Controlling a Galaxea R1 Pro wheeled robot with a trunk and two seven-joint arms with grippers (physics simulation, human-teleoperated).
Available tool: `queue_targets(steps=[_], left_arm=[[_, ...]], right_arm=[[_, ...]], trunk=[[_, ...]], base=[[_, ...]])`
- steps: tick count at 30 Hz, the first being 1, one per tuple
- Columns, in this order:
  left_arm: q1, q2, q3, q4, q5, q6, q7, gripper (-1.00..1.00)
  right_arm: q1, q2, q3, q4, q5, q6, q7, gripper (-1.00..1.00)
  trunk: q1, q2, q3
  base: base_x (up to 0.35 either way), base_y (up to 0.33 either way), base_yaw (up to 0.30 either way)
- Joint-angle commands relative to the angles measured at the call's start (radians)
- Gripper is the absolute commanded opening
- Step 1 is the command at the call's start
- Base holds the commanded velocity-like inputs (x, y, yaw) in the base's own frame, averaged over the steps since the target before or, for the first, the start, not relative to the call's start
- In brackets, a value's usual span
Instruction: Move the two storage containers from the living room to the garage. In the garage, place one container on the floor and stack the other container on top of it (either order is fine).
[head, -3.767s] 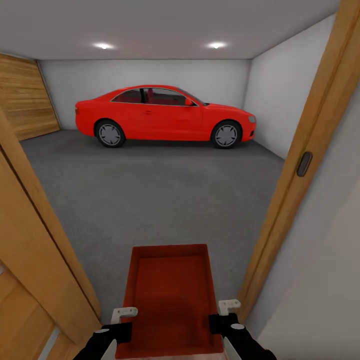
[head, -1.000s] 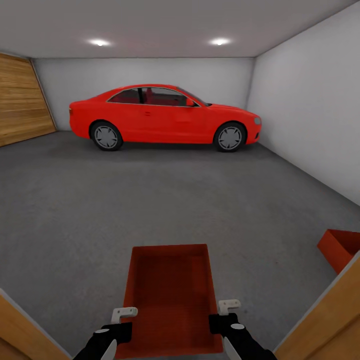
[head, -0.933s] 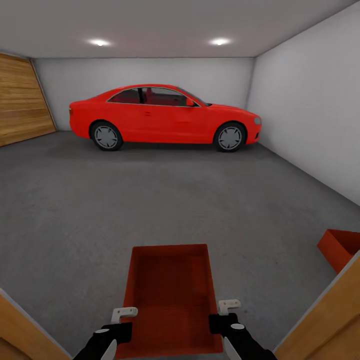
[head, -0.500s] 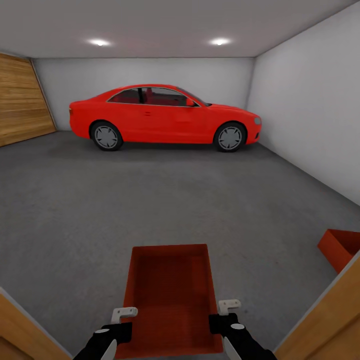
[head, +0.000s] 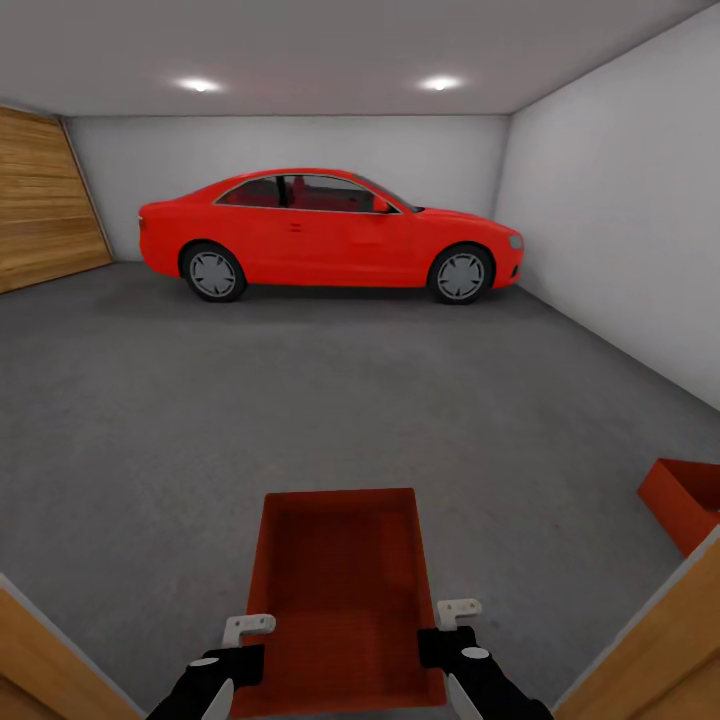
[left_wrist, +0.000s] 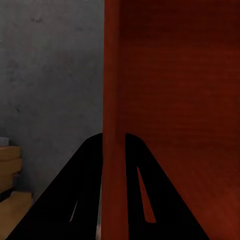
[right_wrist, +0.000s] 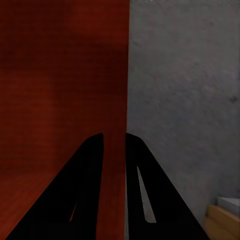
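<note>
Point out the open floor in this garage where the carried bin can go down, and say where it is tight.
Bare concrete floor runs from the held container up to the red car, and left toward the wooden-slat door. It is tighter at the right, where the second container sits near the wall beside the door frame.

Container wall clamped by the left gripper

The thin upright wall of an orange-red open-top storage container (left_wrist: 165, 100) is pinched between the two black fingers (left_wrist: 75, 195) of the left gripper (left_wrist: 114, 150); rough dark grey concrete floor (left_wrist: 50, 75) is seen beside it
</note>
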Motion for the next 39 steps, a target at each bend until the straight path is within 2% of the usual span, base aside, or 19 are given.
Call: queue_targets(steps=[1, 11, 18, 29, 39], left_arm=[[-0.001, 0.001, -0.009, -0.036, 0.025, 0.000, 0.009, -1.00], [-0.001, 0.001, -0.009, -0.036, 0.024, -0.001, 0.010, -1.00], [-0.001, 0.001, -0.009, -0.036, 0.024, 0.000, 0.010, -1.00], [-0.001, 0.001, -0.009, -0.036, 0.024, 0.000, 0.010, -1.00], [-0.001, 0.001, -0.009, -0.036, 0.025, -0.001, 0.010, -1.00]], right_arm=[[0.000, -0.001, 0.008, 0.000, -0.020, 0.004, -0.005, -1.00], [0.000, -0.001, 0.008, 0.000, -0.020, 0.004, -0.005, -1.00], [0.000, -0.001, 0.008, 0.000, -0.020, 0.004, -0.005, -1.00], [0.000, -0.001, 0.008, 0.000, -0.020, 0.004, -0.005, -1.00], [0.000, -0.001, 0.008, 0.000, -0.020, 0.004, -0.005, -1.00]], trunk=[[0.000, 0.000, -0.001], [0.000, 0.000, -0.001], [0.000, 0.000, -0.001], [0.000, 0.000, -0.001], [0.000, 0.000, -0.001]], base=[[0.039, 0.054, 0.000], [0.030, 0.013, 0.000], [0.230, 0.054, 0.000], [0.062, 0.010, 0.000], [0.176, 0.000, 0.000]])
